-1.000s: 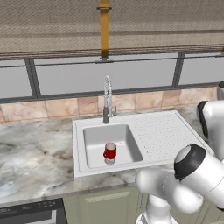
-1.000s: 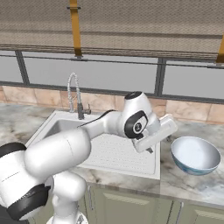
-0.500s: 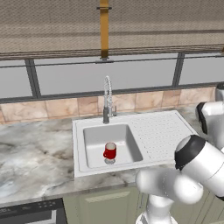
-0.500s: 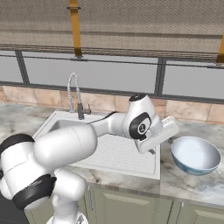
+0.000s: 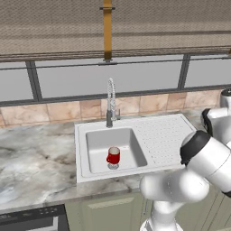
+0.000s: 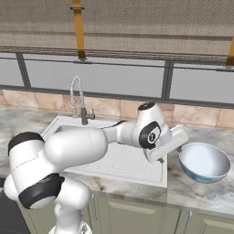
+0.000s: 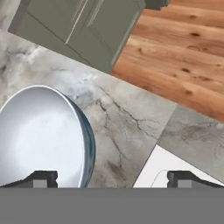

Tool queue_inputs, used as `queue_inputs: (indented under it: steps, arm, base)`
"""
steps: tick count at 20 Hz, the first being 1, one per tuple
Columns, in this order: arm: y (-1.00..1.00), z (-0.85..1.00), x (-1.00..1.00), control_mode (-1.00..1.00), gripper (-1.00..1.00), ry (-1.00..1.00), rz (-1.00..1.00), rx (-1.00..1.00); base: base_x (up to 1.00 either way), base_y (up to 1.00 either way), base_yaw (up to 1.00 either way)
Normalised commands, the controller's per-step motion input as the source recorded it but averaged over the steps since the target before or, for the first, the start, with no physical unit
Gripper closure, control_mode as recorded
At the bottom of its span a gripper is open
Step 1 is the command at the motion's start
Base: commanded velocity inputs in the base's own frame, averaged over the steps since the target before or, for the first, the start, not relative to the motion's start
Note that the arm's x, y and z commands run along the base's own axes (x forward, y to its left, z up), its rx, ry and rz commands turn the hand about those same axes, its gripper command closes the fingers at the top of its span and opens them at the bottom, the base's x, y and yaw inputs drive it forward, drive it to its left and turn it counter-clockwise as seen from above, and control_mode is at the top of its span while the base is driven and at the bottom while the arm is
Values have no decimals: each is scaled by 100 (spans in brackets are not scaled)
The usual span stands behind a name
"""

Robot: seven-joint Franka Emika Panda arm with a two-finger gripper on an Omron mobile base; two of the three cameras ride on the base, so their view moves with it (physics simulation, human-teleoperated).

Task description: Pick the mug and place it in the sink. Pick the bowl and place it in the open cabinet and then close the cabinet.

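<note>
The red mug [image 5: 113,156] stands upright in the basin of the white sink [image 5: 160,135], near the drain. The white bowl [image 6: 204,161] with blue-green outside rests on the marble counter right of the sink. My gripper [image 6: 178,147] hovers at the bowl's left rim, just past the sink's drainboard [image 6: 119,160]. In the hand view the gripper [image 7: 113,179] is open, its fingers wide apart, with the bowl's [image 7: 39,133] rim edge between them. One fingertip [image 7: 43,178] is over the bowl's inside, the other over the sink's corner [image 7: 153,171]. The upper cabinet is out of view.
A chrome spring-neck faucet [image 5: 110,102] rises behind the basin. Marble counter [image 5: 31,158] spreads left of the sink. Green base cabinet doors [image 7: 81,26] and wood floor [image 7: 179,57] lie below the counter edge. A window band runs along the back wall.
My arm has swung further right, bringing the hand from over the drainboard to the bowl's left rim. Mug and bowl have not moved.
</note>
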Motion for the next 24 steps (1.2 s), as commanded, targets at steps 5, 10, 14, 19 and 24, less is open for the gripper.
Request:
queue_inputs:
  steps: [5, 10, 14, 19, 24]
  arm:
    - [-26, -17, 14, -100, -100, 0, 0, 0]
    - [-23, -20, 18, -100, -100, 1, 0, 0]
    - [-17, -25, 16, -100, -100, 3, 0, 0]
    - [-18, -23, 17, -100, -100, 4, 0, 0]
    - [-23, -12, 24, -100, -100, 8, 0, 3]
  base:
    - [0, 0, 0]
    - [0, 0, 0]
    - [0, 0, 0]
    - [0, 0, 0]
    - [0, 0, 0]
